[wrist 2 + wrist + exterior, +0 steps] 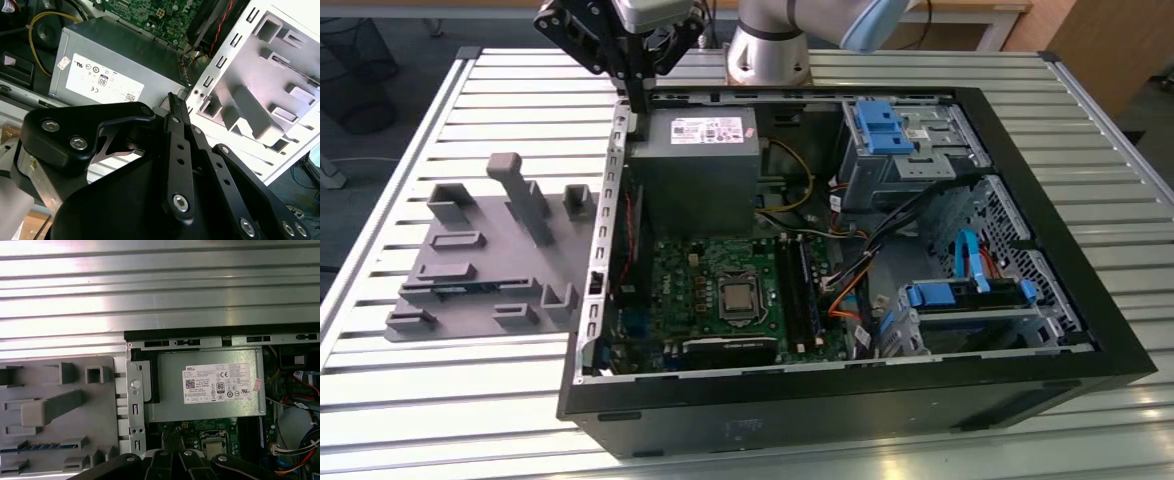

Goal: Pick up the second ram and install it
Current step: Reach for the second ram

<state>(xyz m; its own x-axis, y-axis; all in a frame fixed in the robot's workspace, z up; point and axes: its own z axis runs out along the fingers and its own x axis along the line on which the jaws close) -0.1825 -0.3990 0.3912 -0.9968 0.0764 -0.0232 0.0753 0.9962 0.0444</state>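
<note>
The second ram (454, 288) is a slim dark stick lying in a slot of the gray fixture (494, 265) on the exterior view's left, outside the case. In the first wrist view the second ram (42, 446) shows as a row of dark chips in the fixture (100, 415). My gripper (640, 95) hangs above the rear corner of the open computer case (854, 400), next to the power supply (694, 160). Its black fingers (173, 100) are shut together with nothing between them, well apart from the ram.
The case lies open on a slatted metal table (440, 400). Inside are the green motherboard (707, 290), long black memory slots (797, 295), loose cables, and blue drive bays (961, 295). Tall gray fixture blocks (520, 195) stand near the ram.
</note>
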